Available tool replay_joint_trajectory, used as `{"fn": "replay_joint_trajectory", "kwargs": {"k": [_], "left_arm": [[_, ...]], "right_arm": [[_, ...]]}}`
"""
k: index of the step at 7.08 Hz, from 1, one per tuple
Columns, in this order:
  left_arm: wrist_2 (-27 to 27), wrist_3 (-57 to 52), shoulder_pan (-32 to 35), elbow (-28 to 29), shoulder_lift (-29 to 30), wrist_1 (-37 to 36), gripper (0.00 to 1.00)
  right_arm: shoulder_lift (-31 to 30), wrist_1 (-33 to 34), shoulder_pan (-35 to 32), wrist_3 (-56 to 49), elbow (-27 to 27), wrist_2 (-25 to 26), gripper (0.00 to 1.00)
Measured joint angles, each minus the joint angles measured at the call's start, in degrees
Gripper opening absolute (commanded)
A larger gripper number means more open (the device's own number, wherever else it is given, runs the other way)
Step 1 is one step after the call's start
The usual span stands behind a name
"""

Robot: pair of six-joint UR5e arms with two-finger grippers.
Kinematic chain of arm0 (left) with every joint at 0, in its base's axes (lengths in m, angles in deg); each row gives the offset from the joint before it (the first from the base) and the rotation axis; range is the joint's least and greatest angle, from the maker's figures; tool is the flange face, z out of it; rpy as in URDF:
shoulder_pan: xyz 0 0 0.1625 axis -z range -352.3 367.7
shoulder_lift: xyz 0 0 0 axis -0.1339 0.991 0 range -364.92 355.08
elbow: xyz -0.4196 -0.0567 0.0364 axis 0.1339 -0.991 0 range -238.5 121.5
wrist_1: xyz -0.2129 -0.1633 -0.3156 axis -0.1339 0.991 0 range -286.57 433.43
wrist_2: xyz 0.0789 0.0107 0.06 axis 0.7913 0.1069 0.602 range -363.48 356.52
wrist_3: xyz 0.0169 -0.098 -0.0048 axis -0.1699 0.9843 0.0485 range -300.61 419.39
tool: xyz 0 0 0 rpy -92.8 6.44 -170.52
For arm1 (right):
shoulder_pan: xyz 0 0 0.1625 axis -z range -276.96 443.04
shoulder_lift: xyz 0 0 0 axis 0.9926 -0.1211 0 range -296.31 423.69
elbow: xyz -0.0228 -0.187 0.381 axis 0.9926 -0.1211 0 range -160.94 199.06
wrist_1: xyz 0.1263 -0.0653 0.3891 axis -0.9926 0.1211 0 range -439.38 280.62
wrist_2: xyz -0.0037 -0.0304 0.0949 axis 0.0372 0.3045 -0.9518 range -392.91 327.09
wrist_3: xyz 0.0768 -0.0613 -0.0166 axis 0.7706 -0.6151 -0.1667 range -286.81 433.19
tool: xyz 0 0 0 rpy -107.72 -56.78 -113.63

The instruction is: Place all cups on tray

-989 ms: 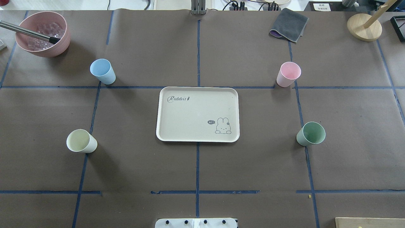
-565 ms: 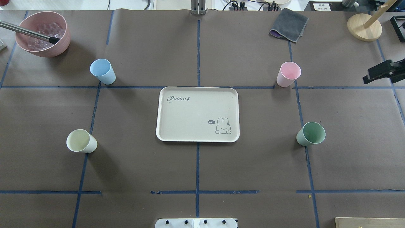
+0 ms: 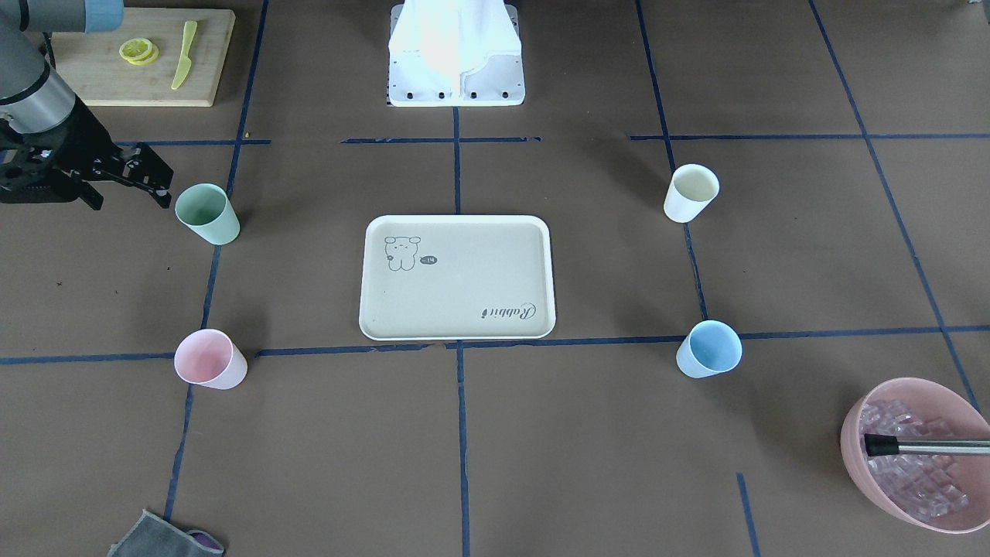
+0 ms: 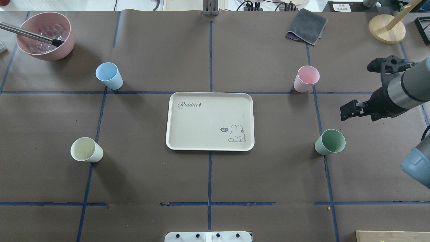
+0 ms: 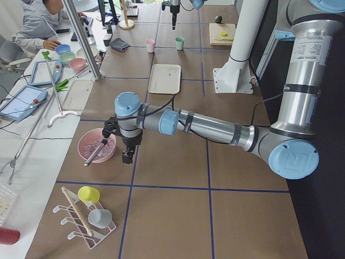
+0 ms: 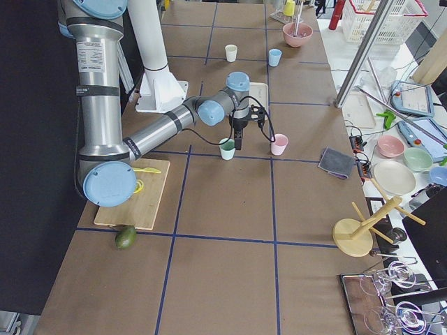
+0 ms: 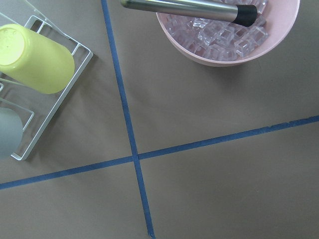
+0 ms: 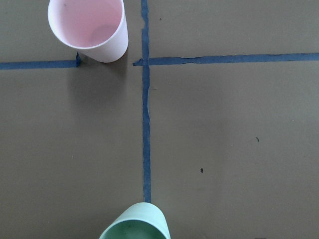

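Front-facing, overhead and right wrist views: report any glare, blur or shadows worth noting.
Front-facing view: the robot base is blown out to white, its detail lost. Overhead view: even light, only a soft, diffuse shadow by the cream cup, no blur. Right wrist view: sharp; the pink cup throws a faint shadow down the picture.

The left gripper (image 5: pixel 127 156) shows only from the left table end, near the pink bowl, and its finger spacing cannot be judged. Its wrist view cuts off the far part of the pink bowl (image 7: pixel 227 47) and most of a grey cup (image 7: pixel 9 132) at the picture's left edge. In the right wrist view only the far rim of the green cup (image 8: pixel 134 223) shows, and the pink cup (image 8: pixel 89 30) loses its far rim. Overhead, the cutting board (image 4: pixel 391 236) is clipped at the near right corner.
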Motion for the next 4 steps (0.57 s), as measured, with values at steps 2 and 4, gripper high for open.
{"fn": "replay_joint_trajectory", "kwargs": {"k": [2,4], "left_arm": [[0.0,-0.1,0.0,0.0,0.0,0.1,0.99],[0.0,-0.2,0.0,0.0,-0.1,0.1,0.99]], "right_arm": [[0.0,0.0,3.0,0.5,-0.9,1.5,0.96],[0.0,0.1,5.6,0.5,-2.3,2.5,0.92]]}}
